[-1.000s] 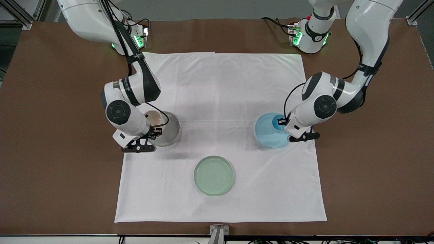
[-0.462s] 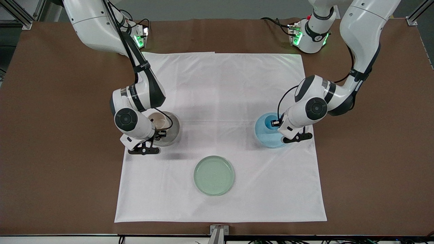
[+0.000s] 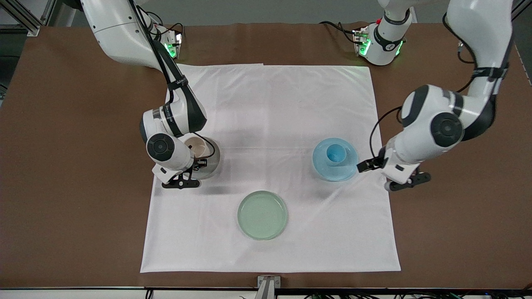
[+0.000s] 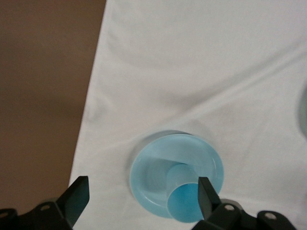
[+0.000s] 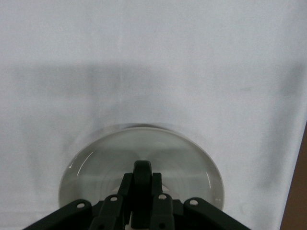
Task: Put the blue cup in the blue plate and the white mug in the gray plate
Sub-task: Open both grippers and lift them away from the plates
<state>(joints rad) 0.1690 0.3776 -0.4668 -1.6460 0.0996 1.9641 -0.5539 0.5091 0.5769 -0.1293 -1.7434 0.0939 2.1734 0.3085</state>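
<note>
A small light-blue tapered cup (image 3: 336,154) stands upright inside a round, shallow, glossy light-blue plate (image 3: 347,170) on a white cloth (image 3: 270,124), toward the left arm's end of the table. This half of the task looks finished. The left gripper (image 3: 365,165) hangs just beside the blue plate's rim, over the edge of the cloth, holding nothing. The left wrist view shows its two dark fingers (image 4: 76,200) spread wide, with the cup (image 4: 184,201) and plate (image 4: 148,167) lying free between and below them.

Toward the right arm's end of the table, a cream-white round mug (image 3: 196,146) sits over a round, shallow, glossy gray plate (image 3: 213,160). The right gripper (image 3: 198,163) is directly above the plate, pinched narrow on the mug's dark loop handle (image 5: 142,191), as the right wrist view shows. Whether the mug's base already touches the plate cannot be told.

The relation that matters next: the mug hangs from its handle straight beneath the right gripper, upright, within the gray plate's rim (image 5: 211,177). So the likely remaining move is lowering and letting go, not travelling sideways.

A pale green round plate (image 3: 262,214) lies nearer the front camera, between the other two, with nothing on it.
</note>
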